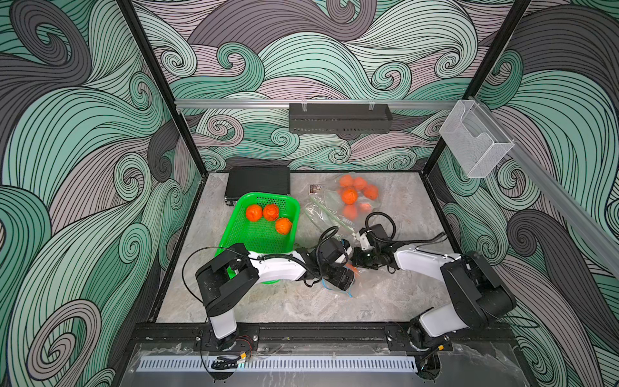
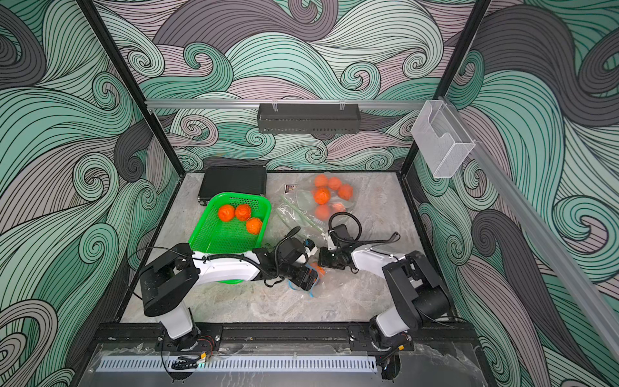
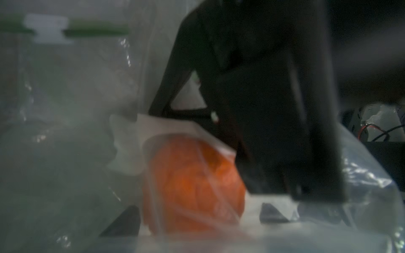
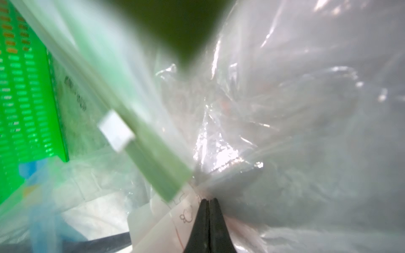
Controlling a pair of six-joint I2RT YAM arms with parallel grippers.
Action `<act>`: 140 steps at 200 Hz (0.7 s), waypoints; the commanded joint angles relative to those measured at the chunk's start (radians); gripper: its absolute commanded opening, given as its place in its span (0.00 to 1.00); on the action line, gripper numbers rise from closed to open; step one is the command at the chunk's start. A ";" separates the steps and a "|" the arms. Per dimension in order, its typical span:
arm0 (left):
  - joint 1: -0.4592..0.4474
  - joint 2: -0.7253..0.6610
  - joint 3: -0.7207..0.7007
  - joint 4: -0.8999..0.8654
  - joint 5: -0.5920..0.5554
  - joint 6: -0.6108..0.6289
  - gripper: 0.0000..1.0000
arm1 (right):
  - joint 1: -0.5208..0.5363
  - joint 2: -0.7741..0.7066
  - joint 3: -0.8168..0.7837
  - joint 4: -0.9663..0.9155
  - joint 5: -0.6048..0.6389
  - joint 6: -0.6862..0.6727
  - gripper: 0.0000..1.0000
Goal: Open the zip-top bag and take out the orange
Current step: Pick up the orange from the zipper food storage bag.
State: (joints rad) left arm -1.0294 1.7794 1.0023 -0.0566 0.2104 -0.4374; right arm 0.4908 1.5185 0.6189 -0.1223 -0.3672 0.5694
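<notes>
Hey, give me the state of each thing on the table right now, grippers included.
left gripper, fingers look spread, down at the bag.
right gripper, shut on the zip-top bag.
orange, inside that bag, not out yet.
green basket, holding three oranges.
far bag, on the table, several oranges inside.

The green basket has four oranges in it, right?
No. The green basket has three oranges in it, not four. Both top views show them.
</notes>
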 commanded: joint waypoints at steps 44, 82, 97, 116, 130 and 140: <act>-0.013 0.048 0.050 -0.023 0.040 0.029 0.56 | 0.021 -0.031 -0.016 -0.048 0.033 -0.006 0.06; -0.014 -0.094 -0.013 -0.106 0.011 0.050 0.54 | 0.006 -0.022 -0.022 -0.058 0.114 -0.026 0.06; -0.014 -0.163 -0.039 -0.145 0.004 0.057 0.53 | -0.015 -0.011 -0.031 -0.051 0.139 -0.031 0.06; -0.014 -0.256 -0.075 -0.186 0.004 0.064 0.54 | -0.050 0.011 -0.050 -0.032 0.164 -0.039 0.05; -0.013 -0.319 -0.095 -0.226 0.001 0.067 0.55 | -0.072 0.029 -0.061 -0.018 0.162 -0.034 0.05; -0.013 -0.350 -0.102 -0.267 -0.006 0.068 0.55 | -0.078 0.037 -0.061 -0.012 0.151 -0.032 0.05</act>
State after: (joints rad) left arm -1.0374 1.5105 0.9169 -0.2115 0.2249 -0.3908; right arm 0.4408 1.5051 0.5999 -0.0998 -0.2981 0.5491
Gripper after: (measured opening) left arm 0.594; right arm 0.057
